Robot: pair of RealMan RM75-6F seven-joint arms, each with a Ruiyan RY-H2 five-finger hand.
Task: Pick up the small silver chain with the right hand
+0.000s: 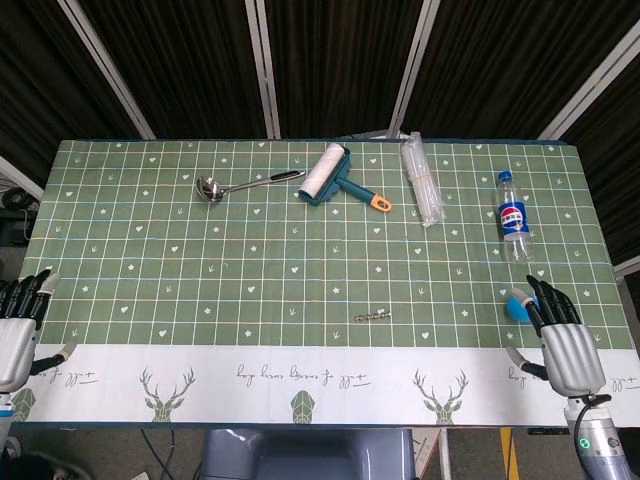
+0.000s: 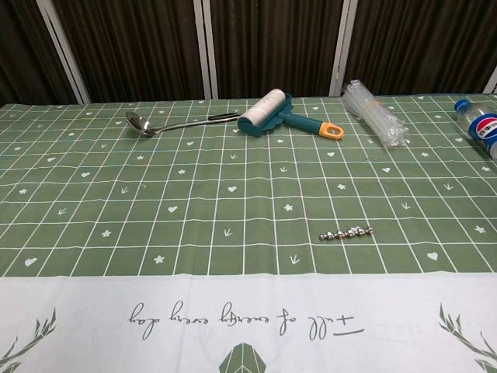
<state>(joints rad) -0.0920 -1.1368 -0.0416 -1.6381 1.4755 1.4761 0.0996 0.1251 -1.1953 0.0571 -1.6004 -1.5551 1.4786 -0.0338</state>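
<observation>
Lower centre of frame, w/ the silver chain [image 1: 374,316] lying flat on the green cloth [image 1: 200,260] and our right hand [image 1: 562,340] at lower right, fingers extended & empty, we risk nudging the blue object [image 1: 517,304] beside it when reaching.

Lab-like test station, dark curtains [image 2: 116,47], green tablecloth [image 2: 155,202] on table

Table [image 1: 150,300] under green grid cloth, ladle [image 1: 245,184] far left, lint roller [image 1: 335,176] far middle, plastic bundle [image 1: 422,178] and bottle [image 1: 513,216] right, small chain [image 1: 372,316] near middle, blue object [image 1: 519,302] near right.
</observation>
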